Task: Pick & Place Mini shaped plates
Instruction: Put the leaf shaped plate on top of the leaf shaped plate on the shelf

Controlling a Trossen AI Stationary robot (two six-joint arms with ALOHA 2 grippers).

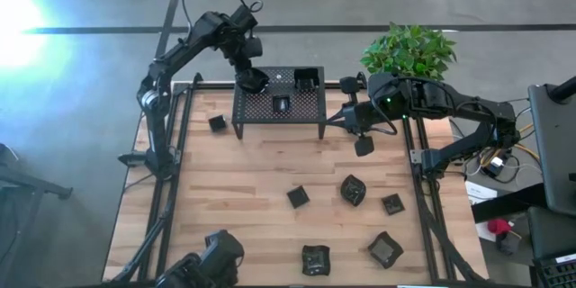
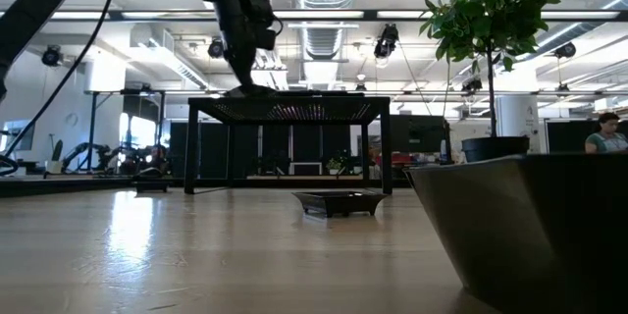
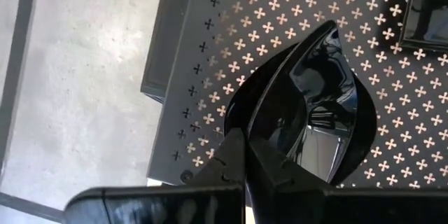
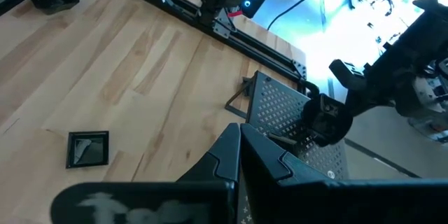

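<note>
A black perforated rack [image 1: 279, 99] stands at the table's far middle, with two mini plates [image 1: 282, 103] [image 1: 306, 79] lying on its top. My left gripper [image 3: 246, 171] points steeply down over the rack's far left corner, shut on a glossy leaf-shaped plate [image 3: 308, 105]. Several more mini plates lie flat on the wood, among them a square one [image 1: 217, 123] left of the rack and others [image 1: 298, 196] [image 1: 353, 190] nearer. My right gripper [image 1: 363, 135] hangs shut with nothing in it, in the air just right of the rack. My left gripper pinches the leaf-shaped plate's rim [image 3: 238, 122] at its blunt end between its two fingertips, coming from above. The plate lies about level, its hollow up and its pointed tip away from the fingers. Its underside is at the rack's top [image 2: 250, 89]; I cannot tell whether it rests there.
A potted plant [image 1: 407, 49] stands at the far right behind my right arm. One plate [image 2: 530, 226] sits close to the low camera and blocks its right side. Bare wood lies between the rack and the near plates [image 1: 315, 258] [image 1: 385, 249].
</note>
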